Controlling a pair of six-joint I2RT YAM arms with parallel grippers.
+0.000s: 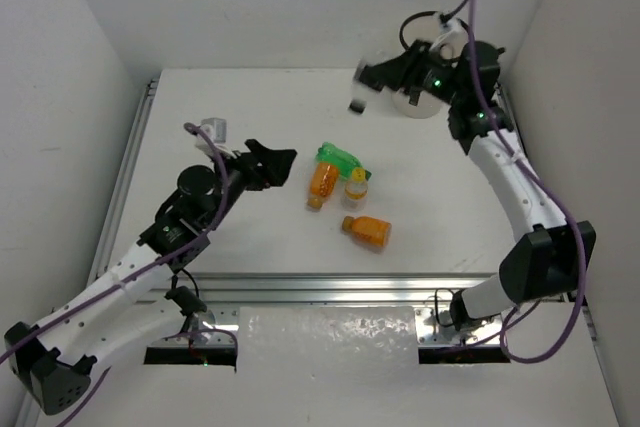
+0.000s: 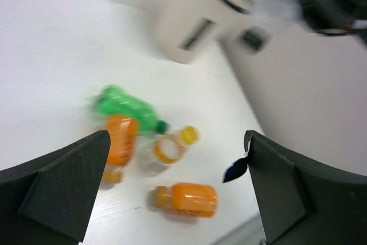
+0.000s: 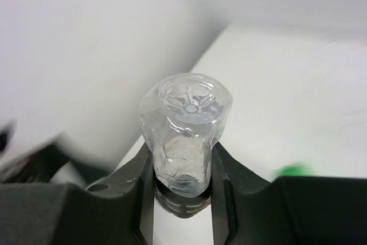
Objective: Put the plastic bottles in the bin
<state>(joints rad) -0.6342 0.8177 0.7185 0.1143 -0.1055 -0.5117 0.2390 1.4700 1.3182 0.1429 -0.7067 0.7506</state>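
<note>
Small clear plastic bottle [image 3: 186,121] clenched in right gripper [image 3: 182,167], left gripper [image 1: 272,163] spread wide and empty above white worktop [image 1: 250,107]

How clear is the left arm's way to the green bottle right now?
Likely reachable. The left gripper is open, empty and pointed that way, with an orange bottle between it and the green bottle. The orange bottle lies close against the green one, so the grasp could be tight.
</note>
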